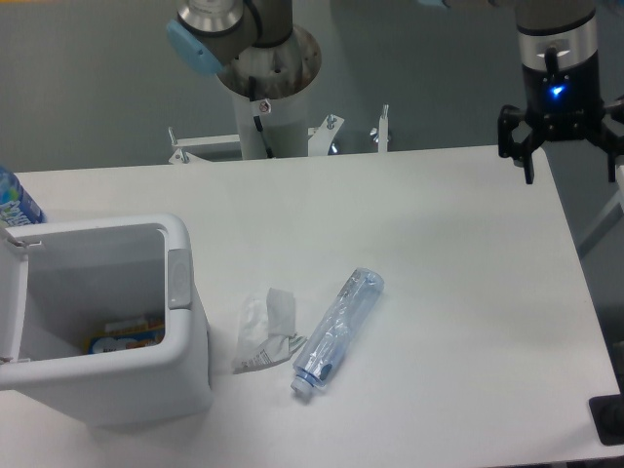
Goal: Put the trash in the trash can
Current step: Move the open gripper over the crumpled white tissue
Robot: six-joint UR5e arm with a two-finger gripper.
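Note:
A crushed clear plastic bottle (338,330) lies diagonally on the white table, its blue-white cap toward the front. Just left of it lies a crumpled translucent-white wrapper (263,331), touching the bottle near the cap. The white trash can (185,322) stands at the front left with its lid swung open to the left; some yellow and blue packaging lies at its bottom. My gripper (570,156) hangs at the far right, above the table's back right edge, far from the trash. Its black fingers are spread wide and hold nothing.
A blue-labelled bottle (15,203) stands behind the bin at the left edge. The arm's base column (265,97) rises at the back centre with metal brackets (380,132) beside it. A dark object (609,419) sits on the table's front right corner.

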